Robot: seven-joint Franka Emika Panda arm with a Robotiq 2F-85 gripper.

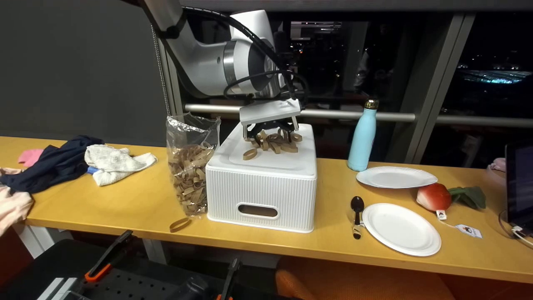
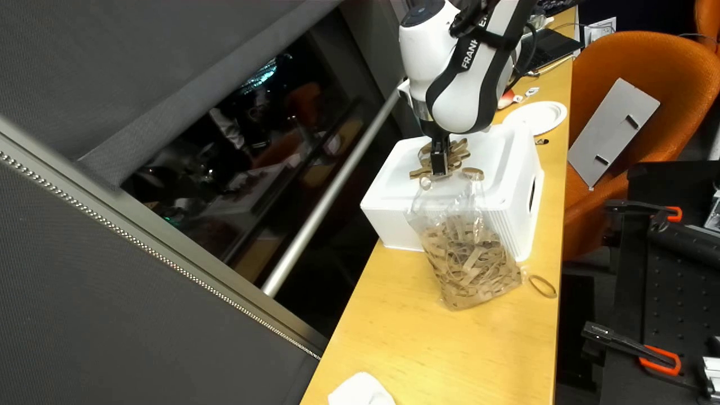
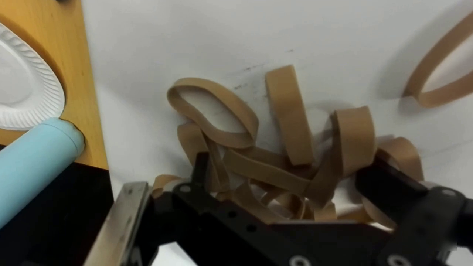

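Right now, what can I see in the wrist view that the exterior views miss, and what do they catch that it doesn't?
Only the wrist view shows small dark marks on top of the white box. Only the exterior views, both of them, show the clear bag beside the box and the orange chair. Both kinds share the gripper down at the pile of tan loops on the box.

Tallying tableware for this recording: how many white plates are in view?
2: one plate beside the spoon; another plate by the blue bottle. Any stacked underneath would be hidden.
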